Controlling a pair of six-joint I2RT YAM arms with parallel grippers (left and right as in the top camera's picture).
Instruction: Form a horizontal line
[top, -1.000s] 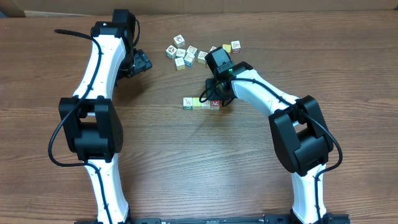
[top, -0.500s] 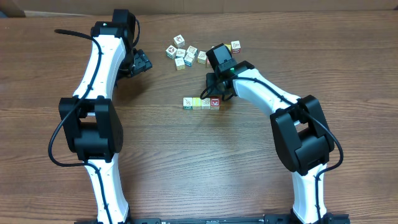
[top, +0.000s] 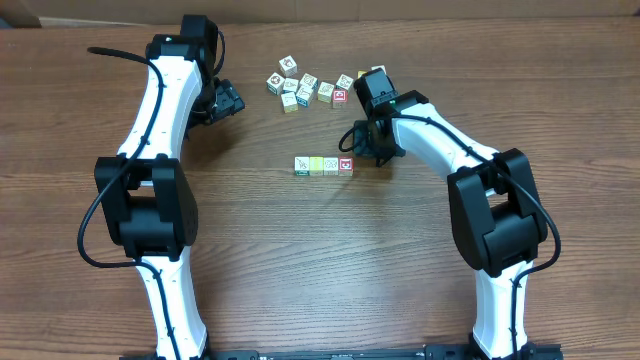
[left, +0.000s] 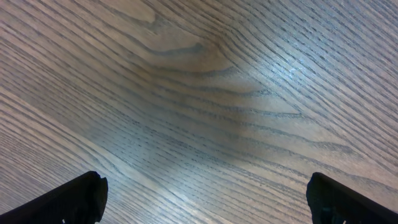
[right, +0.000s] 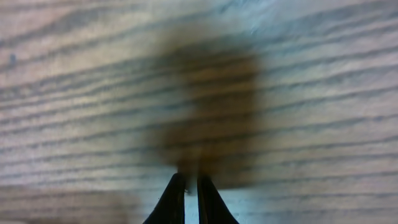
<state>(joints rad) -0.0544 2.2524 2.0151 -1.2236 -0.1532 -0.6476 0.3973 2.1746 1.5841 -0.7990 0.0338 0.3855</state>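
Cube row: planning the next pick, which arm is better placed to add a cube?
Likely right: its shut fingers sit beside the row, near the loose cubes; the left fingers, open, are farther off.

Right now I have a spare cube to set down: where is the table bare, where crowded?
Free: the bare wood below the four-cube row, between left arm and right arm. Crowded: the loose cubes at the top.

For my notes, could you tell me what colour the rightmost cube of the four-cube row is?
The rightmost cube is red-faced, clearest in the overhead view.
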